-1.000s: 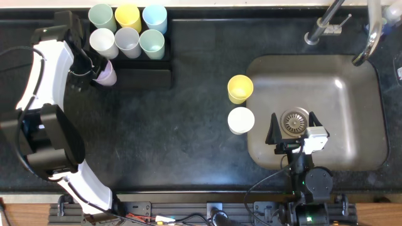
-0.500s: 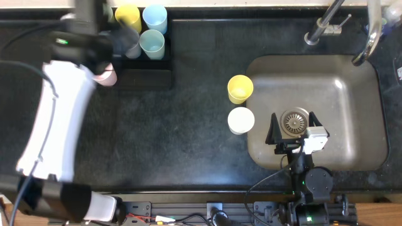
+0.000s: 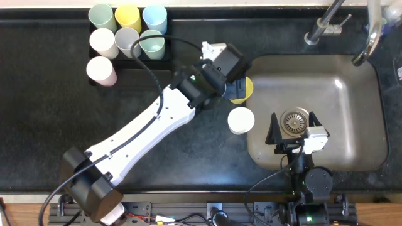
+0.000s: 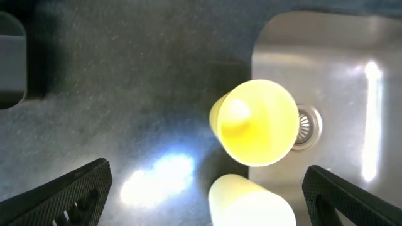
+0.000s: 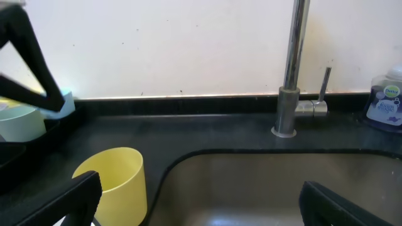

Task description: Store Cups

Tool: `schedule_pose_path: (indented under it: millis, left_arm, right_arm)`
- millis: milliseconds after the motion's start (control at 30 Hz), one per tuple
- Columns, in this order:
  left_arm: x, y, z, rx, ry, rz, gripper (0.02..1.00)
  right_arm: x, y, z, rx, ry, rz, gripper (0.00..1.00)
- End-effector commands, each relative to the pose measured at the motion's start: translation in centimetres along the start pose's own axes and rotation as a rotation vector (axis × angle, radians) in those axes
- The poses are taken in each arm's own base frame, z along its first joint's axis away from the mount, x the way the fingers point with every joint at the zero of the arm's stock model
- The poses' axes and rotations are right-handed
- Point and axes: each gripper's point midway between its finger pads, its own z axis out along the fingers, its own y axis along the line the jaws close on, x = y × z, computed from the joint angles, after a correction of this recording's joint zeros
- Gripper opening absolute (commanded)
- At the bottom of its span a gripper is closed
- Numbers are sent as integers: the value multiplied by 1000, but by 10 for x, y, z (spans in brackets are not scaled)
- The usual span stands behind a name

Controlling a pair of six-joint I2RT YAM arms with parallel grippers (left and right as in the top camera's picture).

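Note:
A yellow cup (image 3: 240, 93) stands upright on the black counter at the sink's left rim, with a white cup (image 3: 240, 120) just in front of it. My left gripper (image 3: 233, 76) hangs over the yellow cup (image 4: 257, 122), open and holding nothing; the white cup (image 4: 251, 202) lies just in front of the yellow one. A pale pink cup (image 3: 100, 70) stands at the front left corner of the black cup rack (image 3: 147, 76), which holds several cups. My right gripper (image 3: 293, 130) rests open over the sink, facing the back wall.
The steel sink (image 3: 352, 100) fills the right side, with its drain (image 3: 295, 121) near my right gripper. A faucet (image 5: 292, 75) and a soap bottle (image 5: 384, 103) stand behind the sink. The left arm (image 3: 144, 135) lies diagonally across the counter.
My left arm let go of the pink cup in the rack's front left slot and swung right, across the counter, to above the yellow cup. The right arm has not moved.

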Motion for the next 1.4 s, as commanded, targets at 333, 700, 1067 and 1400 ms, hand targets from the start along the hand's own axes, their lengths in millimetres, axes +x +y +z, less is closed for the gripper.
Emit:
schedule_pose_path:
  millis: [333, 700, 1067, 1400]
  left_arm:
    - [29, -10, 60, 34, 175, -45, 998]
    - [28, -2, 71, 16, 195, -105, 998]
    - [21, 11, 86, -2, 200, -139, 998]
    - [23, 14, 92, -9, 214, -145, 998]
  right_arm:
    - [4, 0, 0, -4, 2, -6, 998]
    - [4, 0, 0, -5, 2, -6, 998]
    - [4, 0, 0, -5, 2, -6, 998]
    - [4, 0, 0, -5, 2, -6, 996]
